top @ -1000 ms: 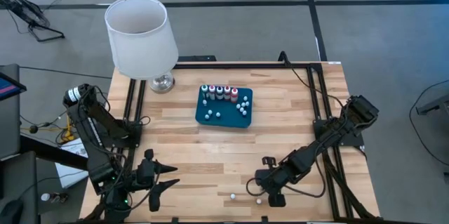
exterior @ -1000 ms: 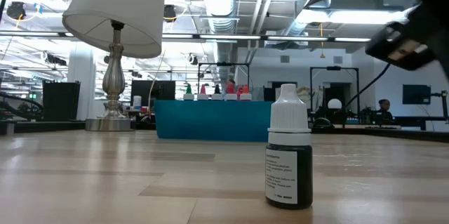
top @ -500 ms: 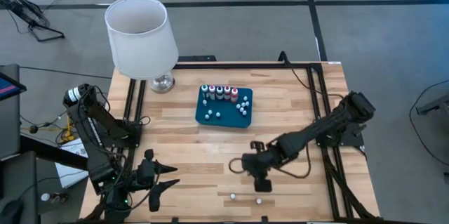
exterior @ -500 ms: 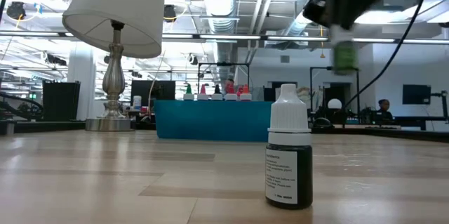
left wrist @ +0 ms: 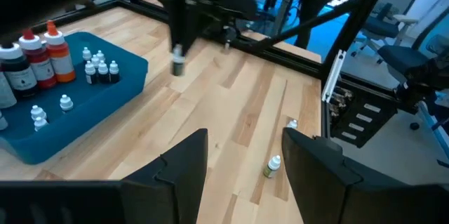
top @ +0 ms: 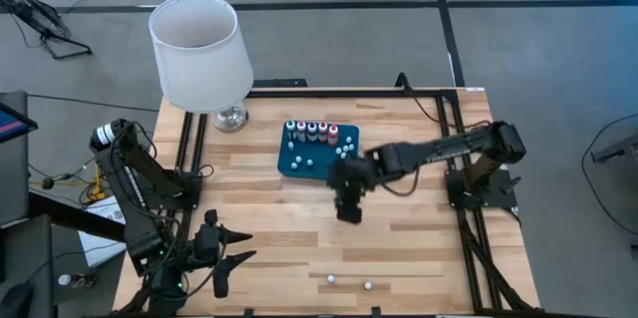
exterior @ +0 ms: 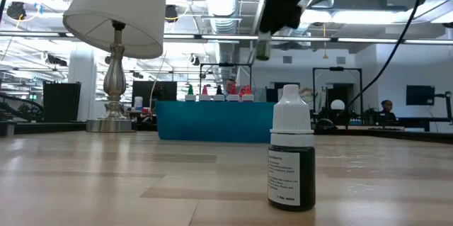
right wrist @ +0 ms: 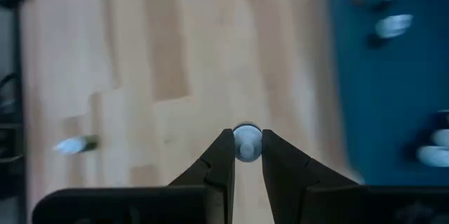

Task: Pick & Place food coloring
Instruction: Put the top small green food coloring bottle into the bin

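Carrying one small bottle [right wrist: 245,142] clamped in its jaws, right gripper [top: 348,201] now hangs beside the tray [top: 289,165]; two bottles [top: 331,279] remain on desk [top: 419,139]; left gripper [top: 227,258] waits, jaws apart.

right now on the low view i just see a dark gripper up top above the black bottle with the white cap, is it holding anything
observer: yes, the right gripper has its jaws shut on a tiny white-capped food coloring bottle.
operator: is it over the tray yet
observer: no, from above it hangs over bare wood just off the near right corner of the flat dark teal rectangular tray.
operator: anything else left to pick
observer: two small white-capped bottles sit near the table's front edge, one just left of the other.
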Robot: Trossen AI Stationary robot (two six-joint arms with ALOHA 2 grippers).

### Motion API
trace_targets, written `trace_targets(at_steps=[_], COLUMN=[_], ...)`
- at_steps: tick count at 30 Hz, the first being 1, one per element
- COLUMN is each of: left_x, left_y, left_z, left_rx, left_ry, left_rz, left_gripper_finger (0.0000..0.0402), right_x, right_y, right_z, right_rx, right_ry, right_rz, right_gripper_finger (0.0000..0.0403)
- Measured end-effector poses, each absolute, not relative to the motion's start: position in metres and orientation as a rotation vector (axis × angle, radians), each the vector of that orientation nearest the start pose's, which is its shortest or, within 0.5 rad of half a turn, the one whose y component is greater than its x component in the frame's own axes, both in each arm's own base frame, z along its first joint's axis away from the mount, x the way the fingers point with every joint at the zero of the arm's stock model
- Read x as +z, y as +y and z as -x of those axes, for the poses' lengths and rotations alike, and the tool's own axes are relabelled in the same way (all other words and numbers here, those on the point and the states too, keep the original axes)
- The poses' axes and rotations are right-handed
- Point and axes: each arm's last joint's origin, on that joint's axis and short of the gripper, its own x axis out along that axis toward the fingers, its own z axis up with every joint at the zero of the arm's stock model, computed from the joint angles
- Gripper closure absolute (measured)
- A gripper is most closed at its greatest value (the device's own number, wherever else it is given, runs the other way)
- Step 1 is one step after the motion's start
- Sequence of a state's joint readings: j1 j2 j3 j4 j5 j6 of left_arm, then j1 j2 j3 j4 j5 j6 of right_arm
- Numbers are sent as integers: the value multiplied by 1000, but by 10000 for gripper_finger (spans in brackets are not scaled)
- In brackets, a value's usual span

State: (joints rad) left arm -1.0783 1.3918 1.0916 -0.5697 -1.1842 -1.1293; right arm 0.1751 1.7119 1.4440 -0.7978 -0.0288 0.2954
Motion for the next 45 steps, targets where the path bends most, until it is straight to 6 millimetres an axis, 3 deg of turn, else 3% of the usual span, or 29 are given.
trace_targets(at_steps=[11,17,23,31,45], left_x=[288,288,287,287,285], left_y=[-216,-207,-201,-200,-199], left_z=[-174,-185,-193,-194,-192], left_rx=[371,419,421,419,423], left_ry=[223,217,264,275,290], left_rz=[414,422,434,424,393], left_gripper_finger=[226,226,226,226,226], right_x=[272,272,259,220,217], right_y=[-33,-64,-79,-87,-87], right_z=[-351,-347,-343,-325,-328], right_rx=[-132,-172,-188,-223,-224], right_ry=[1107,1101,1136,1251,1205], right_rz=[-183,-167,-160,-204,-187], right_gripper_finger=[353,353,353,353,353])
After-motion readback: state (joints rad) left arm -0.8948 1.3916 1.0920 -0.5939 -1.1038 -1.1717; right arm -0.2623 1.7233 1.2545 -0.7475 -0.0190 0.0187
